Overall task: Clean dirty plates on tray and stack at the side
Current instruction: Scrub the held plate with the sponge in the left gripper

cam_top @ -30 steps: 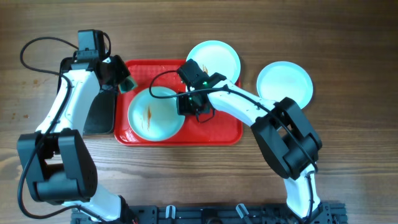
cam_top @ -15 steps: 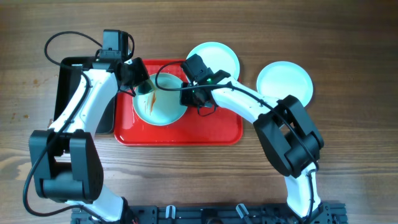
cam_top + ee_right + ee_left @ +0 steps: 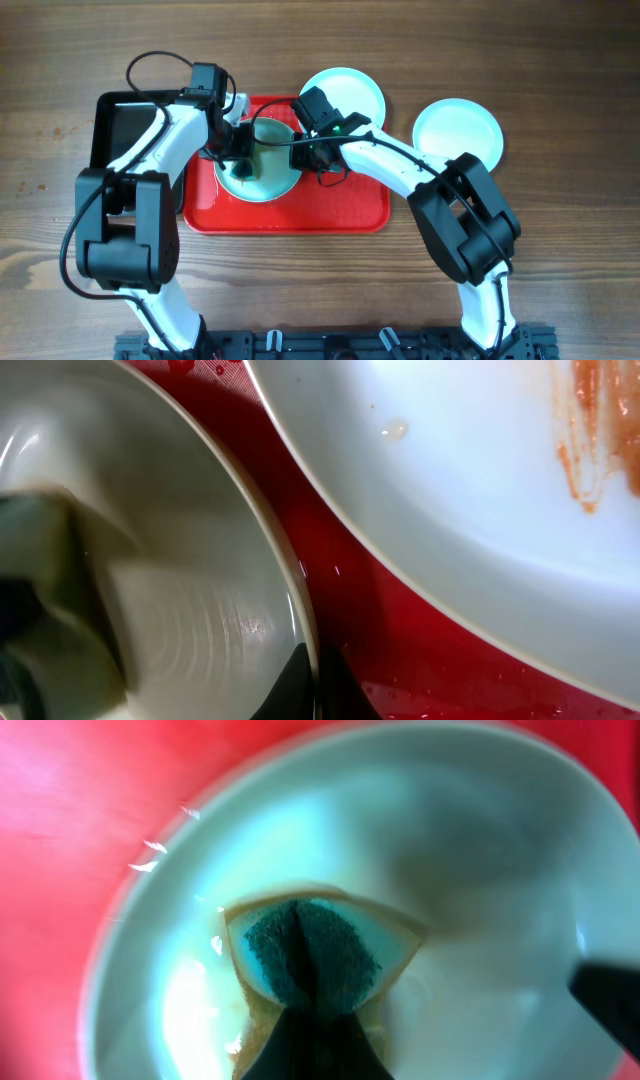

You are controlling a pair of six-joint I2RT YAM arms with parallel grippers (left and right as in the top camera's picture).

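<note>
The red tray (image 3: 345, 210) lies mid-table. One plate (image 3: 268, 180) sits on it. My left gripper (image 3: 238, 160) is shut on a green sponge (image 3: 305, 955) that presses on the inside of this plate (image 3: 480, 850). My right gripper (image 3: 300, 152) is shut on this plate's right rim (image 3: 300, 630). A second plate (image 3: 350, 92) overlaps the tray's back right corner; the right wrist view shows orange streaks on it (image 3: 480, 480). A third plate (image 3: 458, 135) lies on the table to the right of the tray and looks clean.
A black tray (image 3: 125, 130) lies to the left of the red tray, partly under my left arm. Both arms cross above the red tray's back half. Bare wooden table surrounds the trays.
My left gripper has moved right from the black tray with the sponge and now presses it on the plate. The plate has shifted back a little in my right gripper's hold.
</note>
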